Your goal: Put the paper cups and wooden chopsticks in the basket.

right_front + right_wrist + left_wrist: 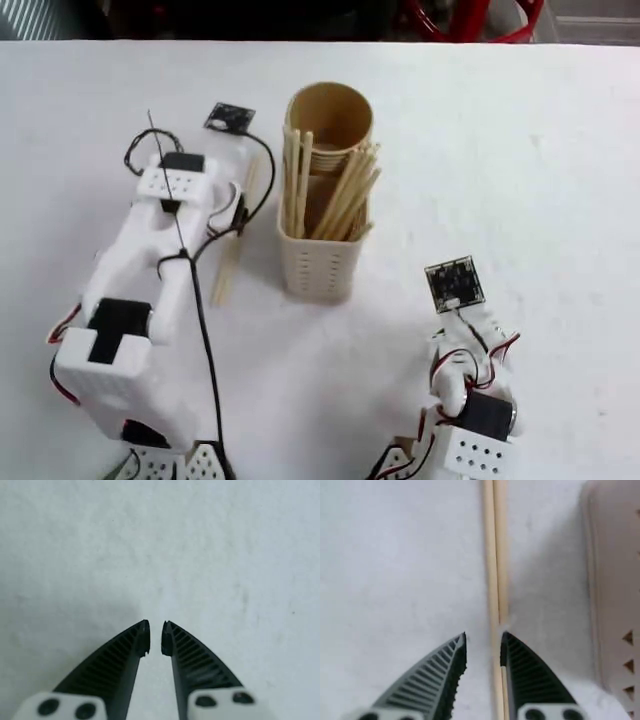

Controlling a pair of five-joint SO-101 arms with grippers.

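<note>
A last pair of wooden chopsticks (225, 270) is lying flat on the table (540, 170), just beside the basket (320, 265) on the left arm's side. The basket is standing about mid-table and is already carrying a nested stack of paper cups (330, 120), mouth up, with more chopsticks (345, 195) standing on end around it and leaning above the rim.

The left claw (484, 640) is being held released low over the loose pair. In the left wrist view the two sticks (495, 555) are being straddled by the jaws, running between the tips and lying closer to one jaw than the other. The claw is judged to be posed this way so that a closing squeeze can act across the sticks' thin width. The basket wall (612, 580) is showing just beside them, so little room is being left on that side.

The long axis of the pair is running from the far edge of the table towards the near edge, slightly slanted and roughly parallel to the basket wall. The two sticks are lying side by side and touching. Which end is the tip cannot be told.

The right claw (154, 632) is being held over bare table towards the near right corner, well apart from the basket. It is released by only a narrow gap and is gripping nothing.
</note>
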